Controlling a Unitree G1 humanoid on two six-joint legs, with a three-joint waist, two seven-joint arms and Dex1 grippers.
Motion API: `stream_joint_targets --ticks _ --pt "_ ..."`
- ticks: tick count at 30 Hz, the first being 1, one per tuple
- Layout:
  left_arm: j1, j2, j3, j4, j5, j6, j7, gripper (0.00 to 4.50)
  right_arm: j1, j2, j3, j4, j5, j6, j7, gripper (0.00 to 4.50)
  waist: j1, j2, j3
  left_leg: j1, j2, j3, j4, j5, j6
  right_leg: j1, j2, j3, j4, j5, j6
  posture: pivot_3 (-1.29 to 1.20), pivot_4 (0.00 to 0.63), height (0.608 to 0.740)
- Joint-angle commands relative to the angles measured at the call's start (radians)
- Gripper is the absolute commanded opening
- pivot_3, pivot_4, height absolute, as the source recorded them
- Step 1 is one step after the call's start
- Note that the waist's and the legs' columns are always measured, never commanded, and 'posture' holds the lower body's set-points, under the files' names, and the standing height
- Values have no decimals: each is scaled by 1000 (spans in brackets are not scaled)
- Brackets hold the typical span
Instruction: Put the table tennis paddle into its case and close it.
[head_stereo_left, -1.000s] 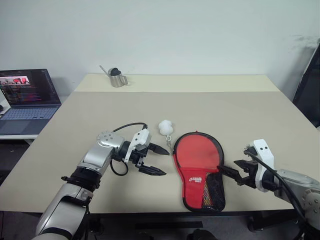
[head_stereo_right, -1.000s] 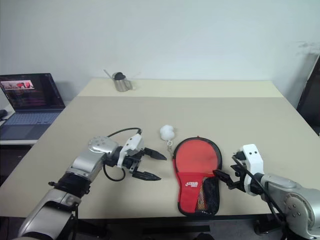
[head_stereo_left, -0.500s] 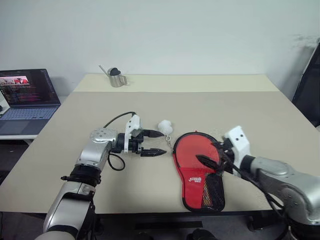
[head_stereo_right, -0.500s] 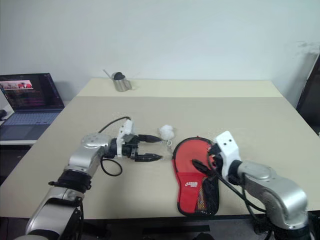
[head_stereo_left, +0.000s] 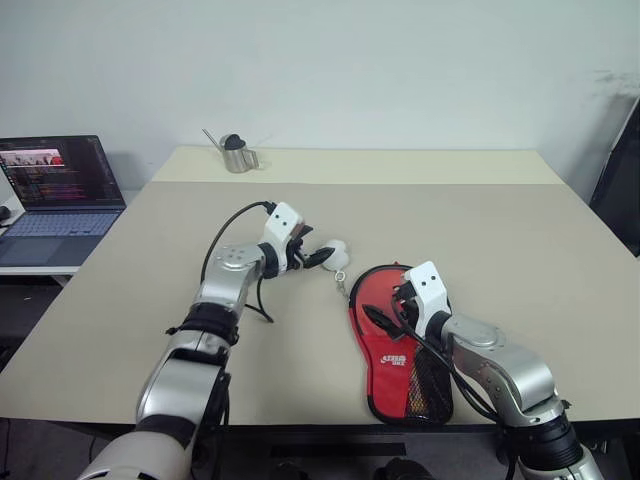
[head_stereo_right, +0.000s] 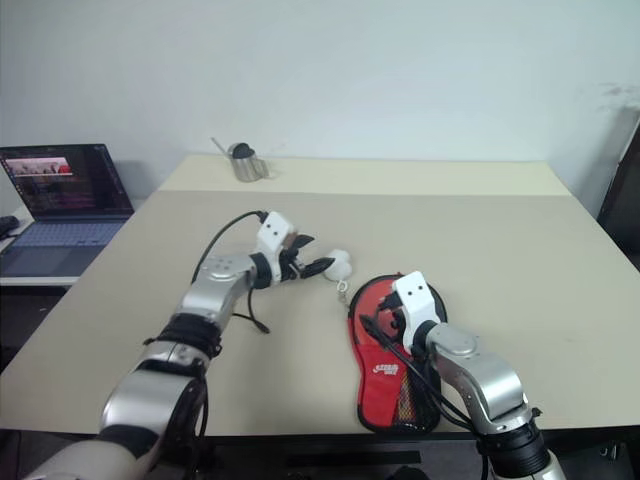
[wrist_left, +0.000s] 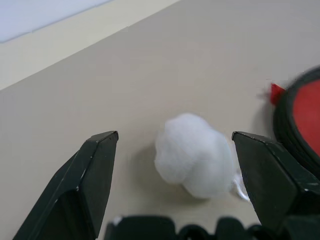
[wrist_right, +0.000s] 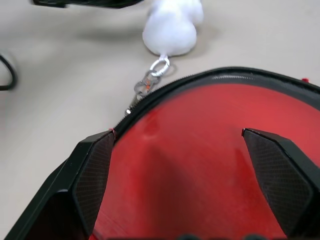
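The case (head_stereo_left: 398, 340) lay flat on the counter (head_stereo_left: 480, 230), red side up, mesh pocket toward the near edge; the table tennis paddle itself could not be made out, presumably already inside, though that was not confirmed. Left tool (wrist_left: 172, 150) was released, jaws wide on either side of the white pom-pom (wrist_left: 194, 161) chained to the zip pull. Right tool (wrist_right: 177, 145) was released and empty, poised over the case's red face; zipping shut judged outstanding.
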Motion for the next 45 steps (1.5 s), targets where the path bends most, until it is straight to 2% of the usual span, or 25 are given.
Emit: stream_joint_targets --ticks 1,8,19,22,29,32,40,45 --pt "-79 -30 31 104 1 25 32 3995 2 8 -10 -18 -9 -24 7 4465 0 0 0 0 0 0 0 0 0 0 0 0 0 0 0 0 150 740" --pt "-162 -92 46 300 23 79 77 3995 5 24 -20 -25 -20 -23 0 4465 -4 0 0 0 0 0 0 0 0 0 0 0 0 0 0 0 150 740" --pt "-168 -146 24 374 107 65 80 3995 20 47 -28 -46 -35 -16 -23 4465 -2 0 0 1 0 0 0 0 0 0 0 0 1 0 0 0 150 740" --pt "-166 -154 30 378 117 63 84 3423 34 51 -28 -57 -39 -18 -37 4500 -1 0 0 1 0 0 0 0 0 0 0 0 1 0 0 0 150 740" --pt "-161 -165 45 380 113 61 71 1066 68 54 -30 -63 -58 -10 -72 4500 -1 0 0 1 0 0 0 0 0 0 0 0 1 0 0 0 150 740" --pt "-159 -167 50 378 112 59 72 332 97 66 -40 -72 -47 8 -82 4500 -1 -1 0 1 0 0 0 0 0 1 0 0 1 0 0 0 150 740" --pt "-185 -171 60 347 111 36 47 216 180 65 -13 -27 -73 31 -75 4500 -1 -2 -1 2 0 0 0 0 0 1 0 0 1 0 0 0 150 740" --pt "-219 -185 41 350 133 13 48 216 222 59 10 26 -93 0 -56 4500 -1 -8 -5 4 0 -1 0 0 0 5 0 -1 0 0 0 0 150 740"
